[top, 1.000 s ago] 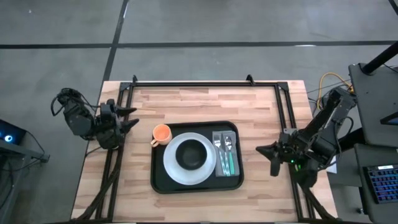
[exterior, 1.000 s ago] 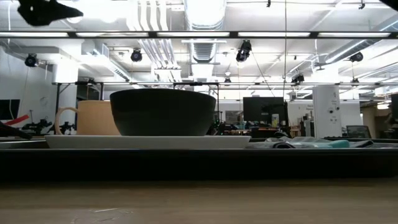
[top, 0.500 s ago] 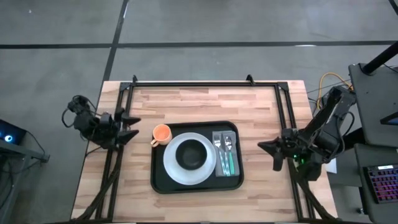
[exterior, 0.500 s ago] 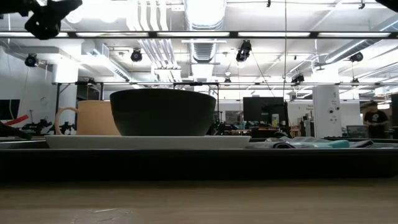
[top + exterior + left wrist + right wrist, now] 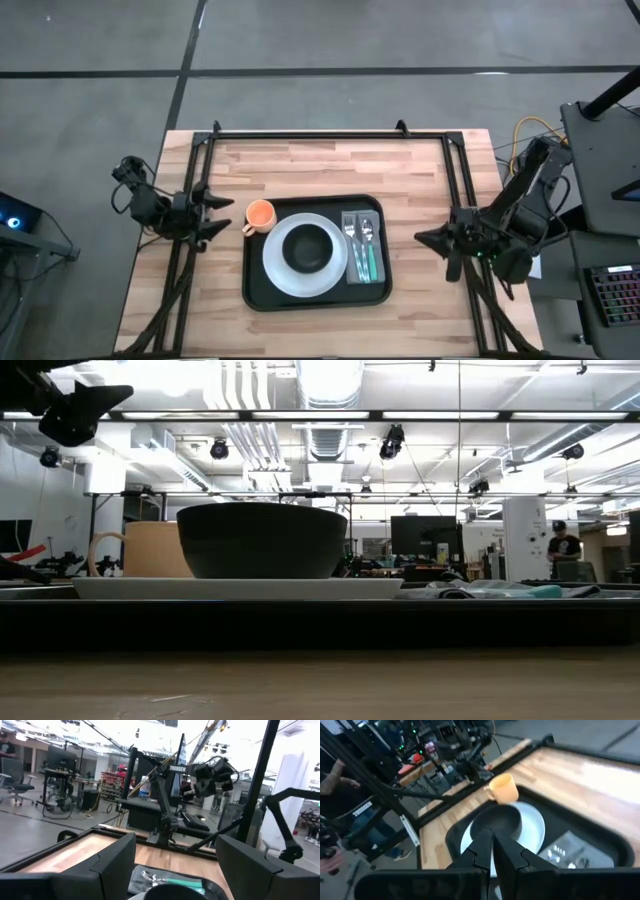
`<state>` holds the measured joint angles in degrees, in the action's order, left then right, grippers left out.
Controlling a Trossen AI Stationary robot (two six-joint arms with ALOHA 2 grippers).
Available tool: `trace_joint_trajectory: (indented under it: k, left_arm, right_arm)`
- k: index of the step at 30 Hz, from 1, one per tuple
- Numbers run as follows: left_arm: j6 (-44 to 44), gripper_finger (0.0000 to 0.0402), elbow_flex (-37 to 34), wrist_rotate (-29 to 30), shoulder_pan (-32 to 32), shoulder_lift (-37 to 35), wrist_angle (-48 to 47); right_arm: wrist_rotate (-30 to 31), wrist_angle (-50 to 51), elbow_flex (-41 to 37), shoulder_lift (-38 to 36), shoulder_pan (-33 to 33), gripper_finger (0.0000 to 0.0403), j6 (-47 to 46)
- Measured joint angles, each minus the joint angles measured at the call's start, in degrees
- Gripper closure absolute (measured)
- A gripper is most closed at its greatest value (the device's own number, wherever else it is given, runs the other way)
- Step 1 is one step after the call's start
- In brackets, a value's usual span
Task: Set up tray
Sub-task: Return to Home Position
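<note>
Over the last second the left gripper [image 5: 220, 216] has swung in toward the left side of the tray [image 5: 262, 298], fingers spread and empty. The right gripper [image 5: 420, 238], right of the tray, is pinched closed on nothing. Both should retreat high, clear of the tray between them.

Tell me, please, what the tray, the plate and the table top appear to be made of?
The tray looks like matte black plastic, with moulded rounded corners and a low rim, though coated metal is possible. The plate seems to be glazed white ceramic or melamine, smooth and plain. The table top is wood, with light butcher-block strips and visible grain.
</note>
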<state>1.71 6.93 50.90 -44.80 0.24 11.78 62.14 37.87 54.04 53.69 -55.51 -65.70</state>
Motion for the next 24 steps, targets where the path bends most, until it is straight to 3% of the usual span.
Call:
trace_joint_trajectory:
  k: [5, 9, 14, 20, 24]
  left_arm:
    - [-2.22, 0.0148, -0.65, 0.01, 0.00, -0.01, 0.08]
    - [-4.40, 0.0148, -0.12, 0.95, -0.02, 0.38, 0.17]
    - [-4.61, 0.0148, 0.01, 1.28, 0.00, 0.78, 0.12]
    - [-4.63, 0.0148, -0.23, 1.48, 0.00, 2.51, 0.06]
    - [-4.63, 0.0148, -0.28, 1.46, -0.02, 4.26, 0.00]
  right_arm:
    - [0.84, -8.38, -0.17, 0.16, -0.15, 0.0394, 13.63]
    - [-1.69, -13.50, 1.05, -4.91, -0.89, 0.0394, 26.00]
    - [-14.11, -21.38, -0.77, -13.02, -2.75, 0.0394, 38.67]
    - [-30.96, -42.46, -8.92, -16.10, -2.84, 0.0394, 57.22]
    - [-36.91, -48.34, -17.11, -16.92, -2.89, 0.0394, 55.78]
